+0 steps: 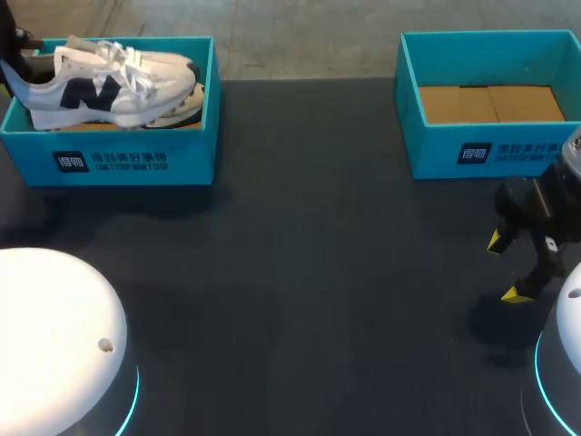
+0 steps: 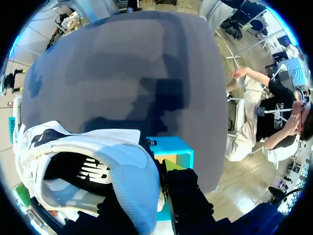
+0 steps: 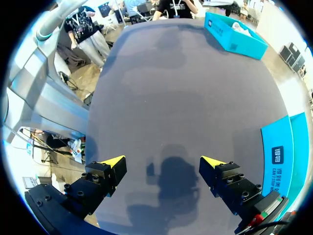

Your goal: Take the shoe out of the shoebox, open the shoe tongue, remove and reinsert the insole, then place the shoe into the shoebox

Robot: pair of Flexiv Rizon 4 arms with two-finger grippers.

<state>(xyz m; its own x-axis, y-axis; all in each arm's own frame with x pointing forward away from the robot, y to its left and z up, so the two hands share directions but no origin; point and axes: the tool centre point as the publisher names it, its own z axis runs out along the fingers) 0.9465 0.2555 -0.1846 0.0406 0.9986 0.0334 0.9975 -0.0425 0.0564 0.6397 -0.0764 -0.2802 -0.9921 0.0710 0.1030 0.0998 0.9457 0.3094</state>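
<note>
Your left gripper holds the white sneaker, lifting it out of the blue shoebox, while your right gripper hangs with fingers spread wide, only the dark table between them, probably kept free to help.

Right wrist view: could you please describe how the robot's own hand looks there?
The right hand has two blocky, matte-black fingers. Each is studded with small screws and capped by a bright yellow, wedge-shaped tip. At the base of one finger there is a small green strip and a thin red wire.
</note>
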